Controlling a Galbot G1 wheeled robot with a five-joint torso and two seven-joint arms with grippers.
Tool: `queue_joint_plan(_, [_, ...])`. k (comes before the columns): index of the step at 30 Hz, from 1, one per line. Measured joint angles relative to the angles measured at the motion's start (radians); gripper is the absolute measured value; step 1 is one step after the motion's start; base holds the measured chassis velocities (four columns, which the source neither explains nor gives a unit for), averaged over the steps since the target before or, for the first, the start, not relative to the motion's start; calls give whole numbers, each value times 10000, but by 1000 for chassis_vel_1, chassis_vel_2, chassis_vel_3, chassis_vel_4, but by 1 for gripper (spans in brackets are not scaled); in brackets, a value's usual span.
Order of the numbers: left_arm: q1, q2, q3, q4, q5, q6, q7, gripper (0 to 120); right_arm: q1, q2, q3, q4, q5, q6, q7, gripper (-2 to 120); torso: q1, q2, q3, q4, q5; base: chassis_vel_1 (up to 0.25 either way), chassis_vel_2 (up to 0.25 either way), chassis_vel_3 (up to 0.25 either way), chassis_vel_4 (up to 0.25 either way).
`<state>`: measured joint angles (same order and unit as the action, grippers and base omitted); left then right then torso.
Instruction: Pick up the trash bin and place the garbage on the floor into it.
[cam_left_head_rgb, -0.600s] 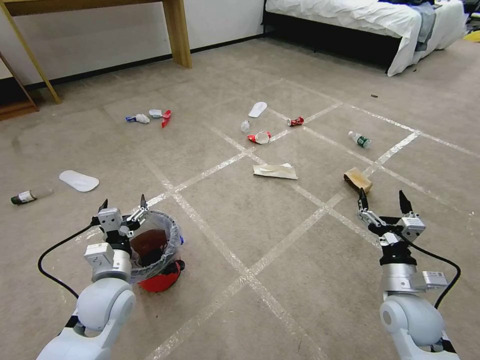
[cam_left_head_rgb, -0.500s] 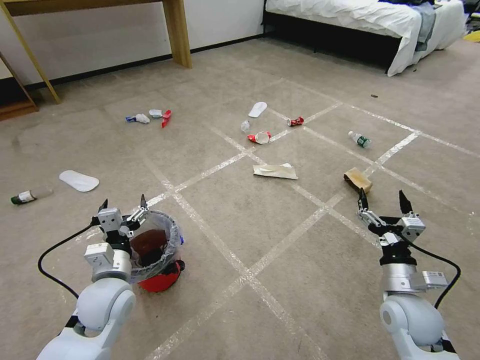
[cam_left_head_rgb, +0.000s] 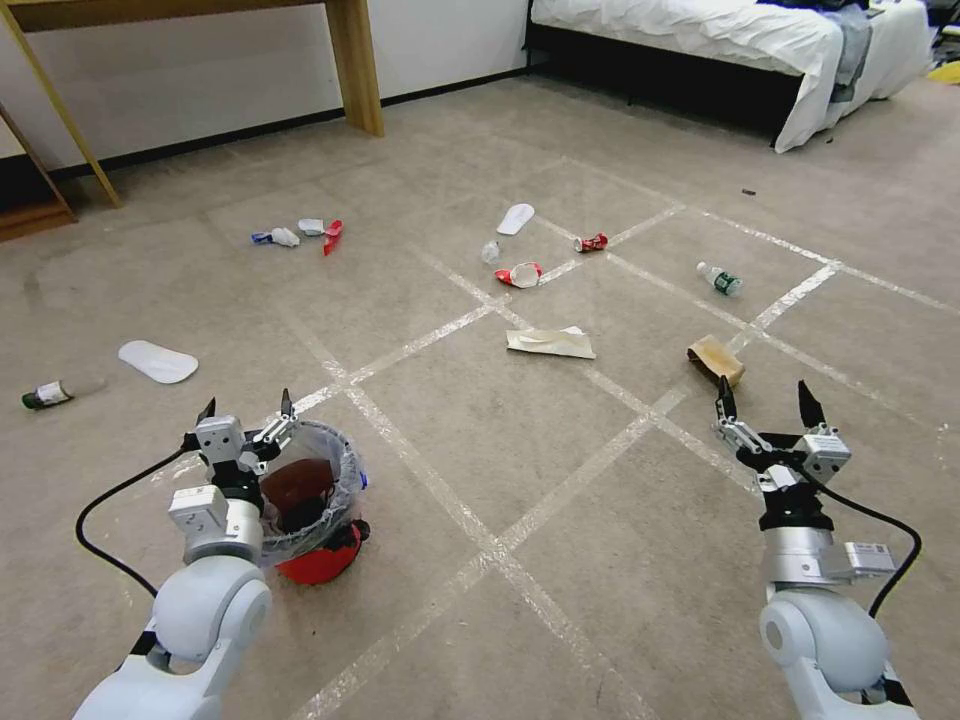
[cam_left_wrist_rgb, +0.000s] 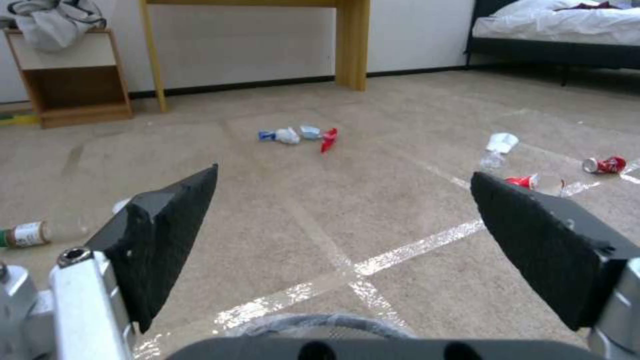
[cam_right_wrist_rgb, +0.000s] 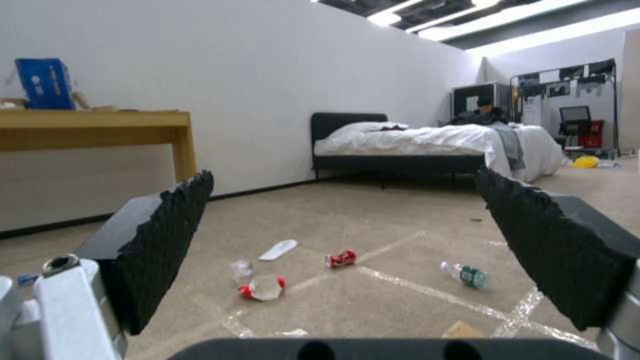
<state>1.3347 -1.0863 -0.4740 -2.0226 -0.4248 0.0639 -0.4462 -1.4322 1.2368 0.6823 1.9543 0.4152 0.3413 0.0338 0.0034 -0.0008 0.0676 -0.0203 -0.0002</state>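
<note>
Fingers (cam_left_head_rgb: 247, 405) apart, trash bin (cam_left_head_rgb: 318, 500) mouth up

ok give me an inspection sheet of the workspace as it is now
surface: carpet crossed by shiny tape lines.
job's things: red bin with plastic liner stands upright on the floor at the left arm; brown paper bag, folded paper, crushed cup, red can and green-labelled bottle lie loose on the floor.
clutter: wrappers, white oval pieces, another bottle at far left.
grippers: left gripper open beside the bin rim, holding nothing; right gripper open above the floor near the paper bag, empty.
cables: black cable loops off each wrist, clear of the litter.
surroundings: wooden table, bed, small shelf.
</note>
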Motion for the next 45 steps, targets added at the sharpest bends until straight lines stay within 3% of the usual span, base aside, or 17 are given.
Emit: queue_joint_plan(45, [0,0,0,0,0,0,0,100,0,0,0,0,0,0,0,100,0,0,0,0,0,0,0,0,0])
